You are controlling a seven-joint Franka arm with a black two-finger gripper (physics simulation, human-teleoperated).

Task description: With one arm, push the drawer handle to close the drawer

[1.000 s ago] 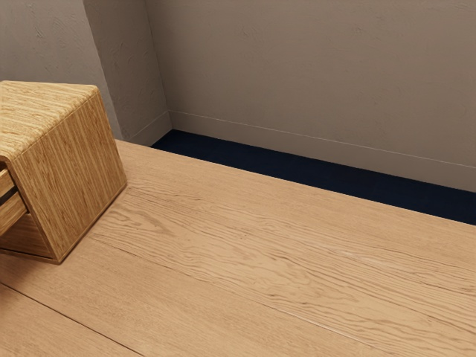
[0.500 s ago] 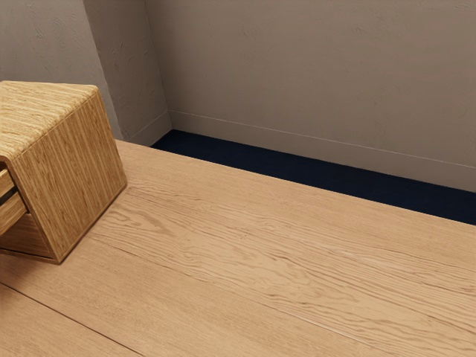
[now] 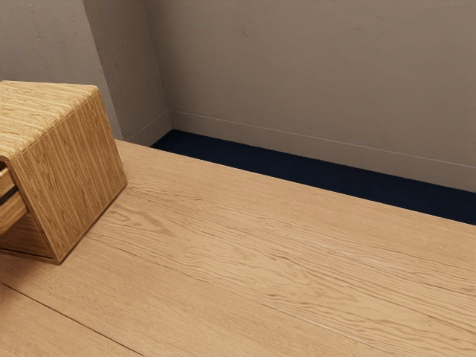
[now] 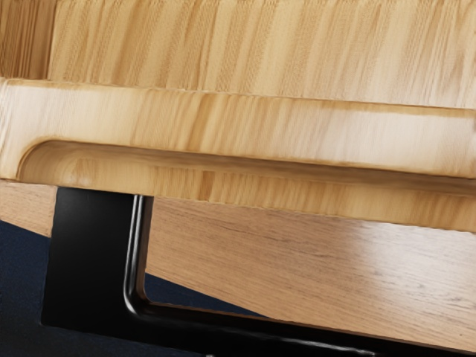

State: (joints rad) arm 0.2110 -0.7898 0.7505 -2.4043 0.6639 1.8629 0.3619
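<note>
Presently the drawer (image 3: 10, 214) is standing partly out of its wooden cabinet (image 3: 78, 175), at the exterior view's left edge. Its black handle (image 4: 89, 256) is projecting from the front board (image 4: 223, 123) in the wrist view, with table (image 4: 297, 260) showing between bar and board. The gripper: I am not managing to tell whether it is open or closed. Step in hand, by my reckoning: bringing the gripper against the handle's outer side and pushing inward. Good practice would be meeting the bar squarely, near its middle, since pressing by one corner is risking a skewed, binding drawer. The push should be running level, straight along the drawer's travel; dipping is inviting a slip under the bar, rising a slide over it. Slow, even pressure is suiting this best, easing off as the front board is nearing the cabinet.
</note>
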